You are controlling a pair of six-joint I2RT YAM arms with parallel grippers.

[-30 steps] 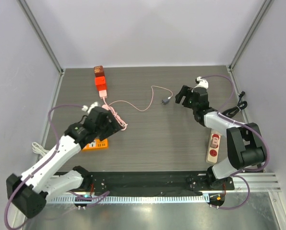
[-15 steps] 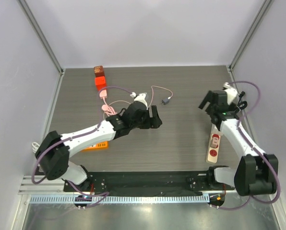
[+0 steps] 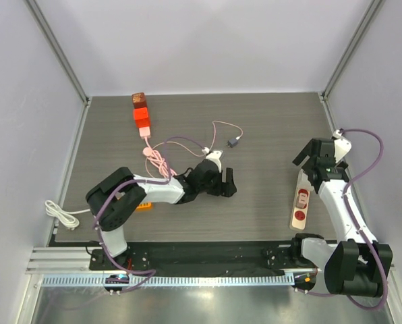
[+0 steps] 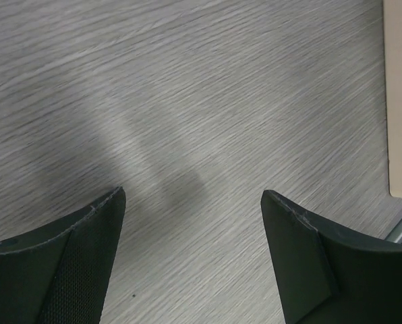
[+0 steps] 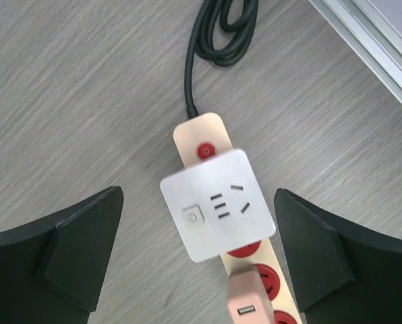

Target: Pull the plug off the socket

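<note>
A beige power strip (image 5: 199,131) with red sockets lies at the right of the table, also in the top view (image 3: 299,217). A white square adapter plug (image 5: 218,202) sits in its far end. A pink USB charger plug (image 5: 249,297) sits in the socket in front of it. My right gripper (image 5: 199,192) is open, above the white adapter, one finger on each side of the strip, touching nothing. My left gripper (image 4: 192,196) is open and empty over bare table at the centre (image 3: 226,183). The strip's edge (image 4: 400,101) shows at the right of the left wrist view.
The strip's black cord (image 5: 214,40) coils beyond its far end, near the metal frame rail (image 5: 369,40). A pink cable (image 3: 157,158) runs from red blocks (image 3: 141,118) at the back left. An orange item (image 3: 143,205) and a white cable (image 3: 59,212) lie at the left.
My left arm has swung from the left side to the table's centre. My right arm has drawn back from the rear centre to above the strip's far end.
</note>
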